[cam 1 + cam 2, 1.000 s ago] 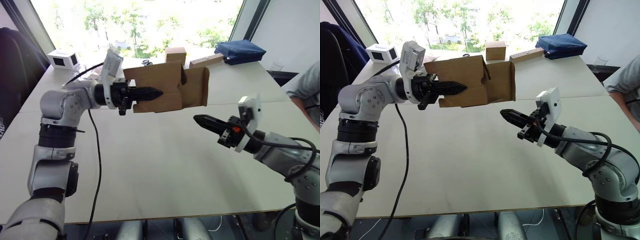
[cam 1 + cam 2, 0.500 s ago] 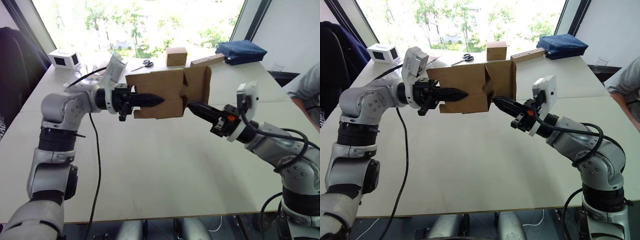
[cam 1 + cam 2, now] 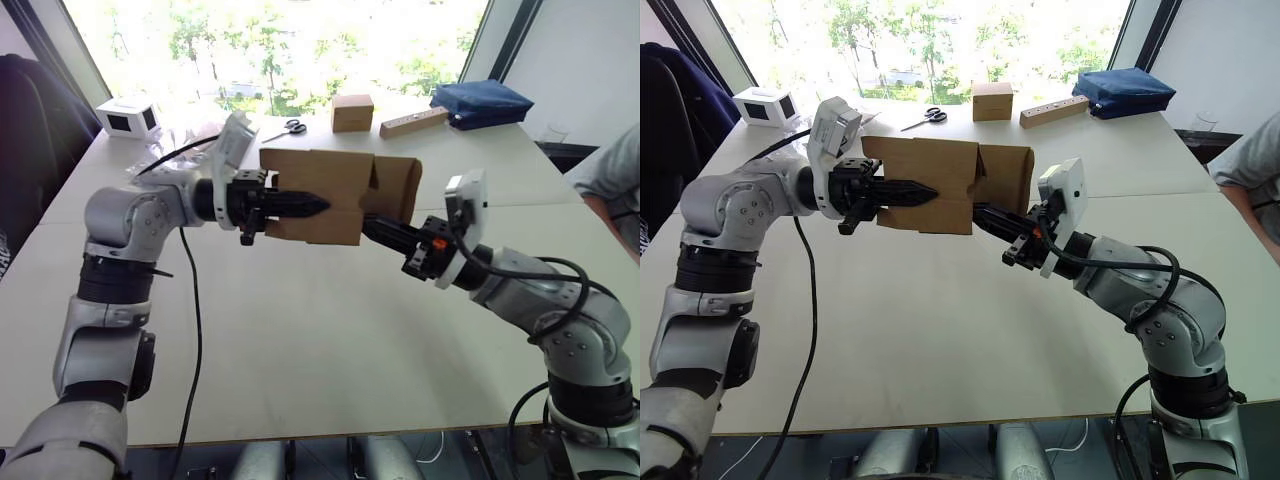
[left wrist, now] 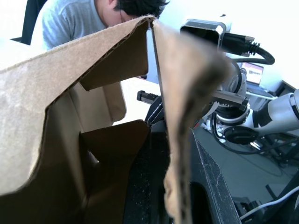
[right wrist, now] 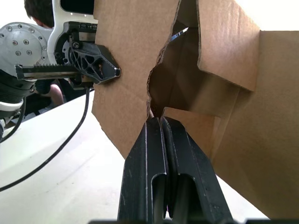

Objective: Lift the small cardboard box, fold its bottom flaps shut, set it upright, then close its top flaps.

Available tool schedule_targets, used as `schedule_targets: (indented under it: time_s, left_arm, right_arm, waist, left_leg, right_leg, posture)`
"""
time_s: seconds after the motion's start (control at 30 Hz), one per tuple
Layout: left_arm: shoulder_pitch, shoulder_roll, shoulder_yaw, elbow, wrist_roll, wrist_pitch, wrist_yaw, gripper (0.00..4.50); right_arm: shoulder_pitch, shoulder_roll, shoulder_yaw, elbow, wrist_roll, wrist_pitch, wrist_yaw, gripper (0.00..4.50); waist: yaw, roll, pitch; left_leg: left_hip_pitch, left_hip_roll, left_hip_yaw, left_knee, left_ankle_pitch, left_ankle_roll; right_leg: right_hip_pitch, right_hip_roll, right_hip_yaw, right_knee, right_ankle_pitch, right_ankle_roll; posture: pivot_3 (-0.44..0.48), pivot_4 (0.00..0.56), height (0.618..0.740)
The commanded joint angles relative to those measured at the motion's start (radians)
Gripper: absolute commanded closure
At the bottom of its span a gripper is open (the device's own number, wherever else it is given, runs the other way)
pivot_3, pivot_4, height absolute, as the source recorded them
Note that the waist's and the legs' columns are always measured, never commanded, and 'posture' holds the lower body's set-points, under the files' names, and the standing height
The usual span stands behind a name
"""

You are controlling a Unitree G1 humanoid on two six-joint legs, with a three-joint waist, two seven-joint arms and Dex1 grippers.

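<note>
Our left claw (image 3: 920,191) clenches one wall of the small cardboard box (image 3: 940,185), holding it in the air above the white surface (image 3: 940,330). Our right claw (image 3: 983,215), fingers pressed together and grasping nothing, touches the flaps (image 3: 1008,178) at the box's open end.

Cardboard boxes: we counted two, the small cardboard box (image 3: 330,195) held above the table (image 3: 300,330), and a tan cube box (image 3: 352,112) at the table's far edge.
Wooden blocks: one (image 3: 412,122), beside the tan cube box.
Scissors: one pair (image 3: 291,127).
White devices: one (image 3: 126,117).
Blue bundles: one (image 3: 480,102).
Grippers: two, left gripper (image 3: 318,205), right gripper (image 3: 372,226).
People: one (image 3: 612,175).
</note>
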Motion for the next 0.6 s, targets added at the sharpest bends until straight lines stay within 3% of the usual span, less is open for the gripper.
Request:
schedule_targets:
  time_s: [0.03, 0.1, 0.27, 0.47, 0.6]
  left_arm:
    - [-0.020, 0.018, 0.035, -0.011, -0.010, -0.020, 0.005, 4.50]
    - [-0.019, 0.021, 0.040, -0.012, -0.012, -0.021, 0.008, 4.50]
    - [-0.019, 0.016, 0.053, -0.017, -0.022, -0.022, 0.024, 4.50]
    - [-0.008, 0.008, 0.064, -0.053, -0.044, -0.010, 0.041, 4.50]
    - [-0.005, 0.005, 0.067, -0.062, -0.051, -0.008, 0.053, 4.50]
  right_arm:
    - [-0.020, -0.059, -0.202, 0.039, 0.178, 0.010, -0.002, 4.47]
    - [-0.020, -0.086, -0.277, 0.083, 0.251, 0.015, -0.008, 4.47]
    - [-0.027, -0.099, -0.334, 0.263, 0.157, -0.052, 0.009, 4.47]
    - [-0.120, -0.041, -0.098, 0.456, -0.195, -0.208, 0.028, 4.47]
    - [-0.173, 0.021, -0.026, 0.499, -0.280, -0.243, 0.052, 4.47]
  waist:
    - [0.001, 0.000, 0.000]
    - [0.002, 0.000, 0.000]
    - [-0.002, 0.000, 0.000]
    - [-0.008, 0.000, 0.000]
    - [-0.005, 0.000, 0.000]
  left_leg:
    - [0.000, 0.000, 0.000, 0.000, 0.000, 0.000]
    - [0.000, 0.000, 0.000, 0.000, 0.000, 0.000]
    - [0.000, 0.000, 0.000, 0.000, 0.000, 0.000]
    - [0.001, 0.000, 0.001, 0.000, 0.000, 0.000]
    - [0.001, 0.000, 0.001, 0.000, 0.000, -0.001]
  right_leg:
    - [0.000, 0.000, 0.000, 0.000, 0.000, 0.000]
    - [0.001, -0.001, 0.000, -0.001, 0.000, 0.000]
    - [0.001, 0.000, 0.000, -0.001, 0.000, 0.000]
    - [0.001, 0.000, 0.000, 0.000, 0.000, 0.000]
    - [-0.001, 0.000, 0.000, 0.001, 0.000, 0.000]
  posture:
    - [0.000, 0.150, 0.740]
    - [0.000, 0.150, 0.740]
    - [0.000, 0.150, 0.740]
    - [0.000, 0.150, 0.740]
    - [0.000, 0.150, 0.740]
